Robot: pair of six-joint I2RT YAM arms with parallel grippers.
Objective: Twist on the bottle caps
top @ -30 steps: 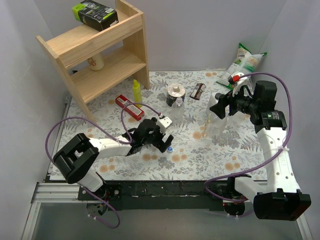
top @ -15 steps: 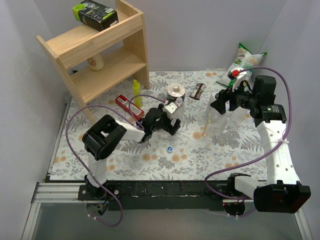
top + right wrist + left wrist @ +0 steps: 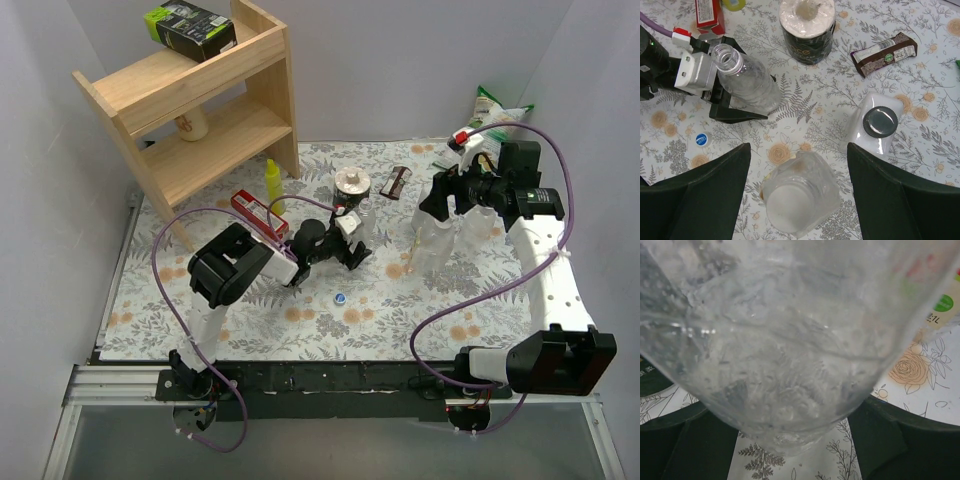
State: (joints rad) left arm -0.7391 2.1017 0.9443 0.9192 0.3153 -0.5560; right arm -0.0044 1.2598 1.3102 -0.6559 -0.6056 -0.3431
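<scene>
A clear uncapped bottle point(image 3: 353, 213) stands mid-table; it also shows in the right wrist view point(image 3: 752, 87) and fills the left wrist view point(image 3: 780, 340). My left gripper point(image 3: 349, 242) is open, its jaws standing on either side of the bottle's base, close against it. A blue cap point(image 3: 341, 297) lies loose on the mat in front, also in the right wrist view point(image 3: 702, 139). My right gripper point(image 3: 438, 206) is open and hovers over a second clear bottle point(image 3: 805, 185) with an orange-yellow label, which has a white cap point(image 3: 790, 210) on top.
A white carton point(image 3: 867, 137) with a black cap stands right of the labelled bottle. Behind are a dark can point(image 3: 806, 30), a snack bar point(image 3: 883, 47), a red box point(image 3: 258, 214) and a yellow squeeze bottle point(image 3: 272, 185). A wooden shelf point(image 3: 190, 110) stands at the back left.
My left gripper left the spot by the blue cap and swung back right to the uncapped bottle, now straddling its base. The right gripper shifted slightly.
</scene>
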